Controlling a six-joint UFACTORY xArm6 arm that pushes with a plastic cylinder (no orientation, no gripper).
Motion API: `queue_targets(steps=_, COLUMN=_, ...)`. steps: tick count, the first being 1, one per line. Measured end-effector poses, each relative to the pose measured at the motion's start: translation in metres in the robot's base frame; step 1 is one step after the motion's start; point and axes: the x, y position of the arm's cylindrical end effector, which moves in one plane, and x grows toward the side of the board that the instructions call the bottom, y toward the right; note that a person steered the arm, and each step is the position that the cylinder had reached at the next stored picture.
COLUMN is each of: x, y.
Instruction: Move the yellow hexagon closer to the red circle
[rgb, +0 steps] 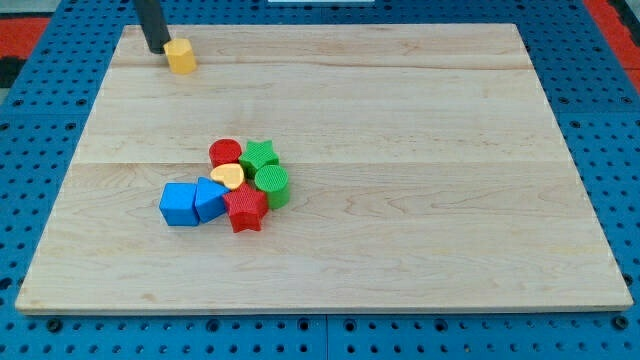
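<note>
The yellow hexagon (181, 56) lies near the board's top left corner. My tip (158, 49) stands just to its left, touching or almost touching it. The red circle (225, 153) sits near the middle of the board, at the top left of a tight cluster of blocks, well below and to the right of the hexagon.
The cluster also holds a green star (261, 155), a yellow heart (229, 176), a green circle (272, 184), a red star (246, 208) and two blue blocks (179, 203) (210, 198). The wooden board (400, 120) lies on a blue pegboard.
</note>
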Motion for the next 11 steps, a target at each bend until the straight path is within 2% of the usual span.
queue_targets(steps=2, x=0.027, y=0.043)
queue_targets(steps=3, x=-0.001, y=0.047)
queue_targets(steps=6, x=0.078, y=0.067)
queue_targets(steps=8, x=0.067, y=0.077)
queue_targets(steps=11, x=0.128, y=0.088)
